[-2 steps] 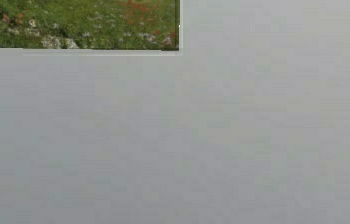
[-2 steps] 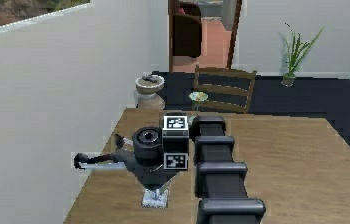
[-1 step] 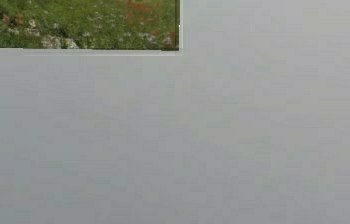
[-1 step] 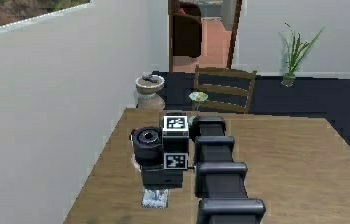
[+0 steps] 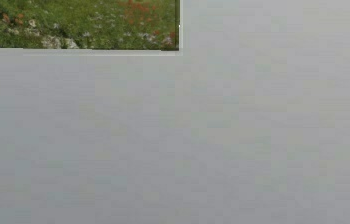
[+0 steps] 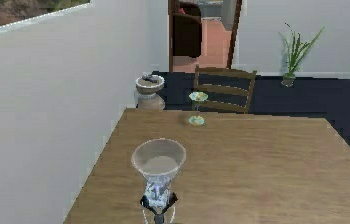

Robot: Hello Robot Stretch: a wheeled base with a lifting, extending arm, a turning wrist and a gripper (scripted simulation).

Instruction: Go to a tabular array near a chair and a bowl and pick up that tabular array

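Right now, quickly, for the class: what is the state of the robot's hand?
Hand: cannot be told whether it holds anything; a bowl stands on the table at it.

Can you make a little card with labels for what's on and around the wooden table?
table: brown wooden table
near end: white bowl-shaped vase with blue pattern
far edge: small pale green stemmed glass
behind table: brown wooden chair
floor: dark blue carpet
on carpet: grey round pot
far wall: green leafy plant in a vase
claw: dark claw at the bottom edge by the vase; cannot tell whether it holds anything
ahead: grey wall, window showing greenery
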